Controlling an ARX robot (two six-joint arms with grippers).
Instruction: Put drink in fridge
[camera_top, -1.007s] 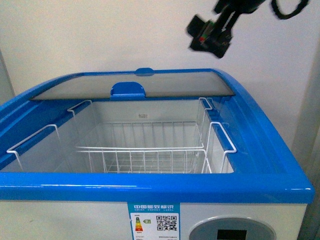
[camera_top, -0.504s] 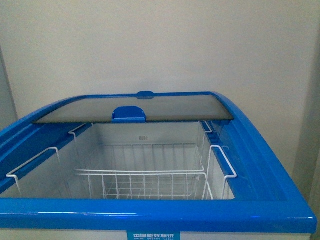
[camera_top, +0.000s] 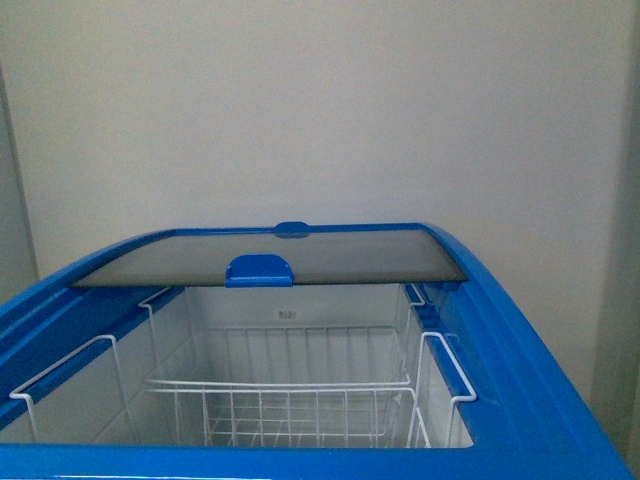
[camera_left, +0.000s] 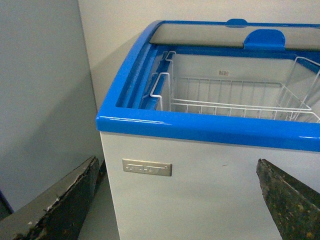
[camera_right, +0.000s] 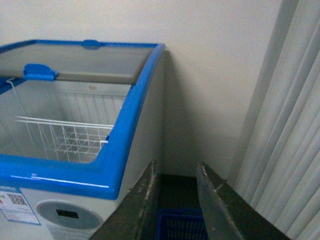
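Note:
The fridge (camera_top: 520, 360) is a white chest cooler with a blue top rim. Its glass lid (camera_top: 270, 255) is slid to the back, so the front half stands open. White wire baskets (camera_top: 290, 405) hang inside, and they look empty. No drink shows in any view. My left gripper (camera_left: 177, 172) is open, level with the fridge's white front wall (camera_left: 200, 190) near its left corner. My right gripper (camera_right: 175, 172) is open, beside the fridge's right front corner (camera_right: 117, 170), over a blue crate (camera_right: 177, 225) on the floor. Neither gripper shows in the front view.
A plain wall (camera_top: 320, 110) stands behind the fridge. A grey cabinet side (camera_left: 40, 100) is close on the fridge's left. White vertical blinds (camera_right: 285, 130) hang on its right. A control panel (camera_right: 67, 215) sits on the fridge's front.
The right arm, which was high above the fridge's back right a second ago, has left the front view. The front view has tilted upward, so the fridge sits lower in the picture.

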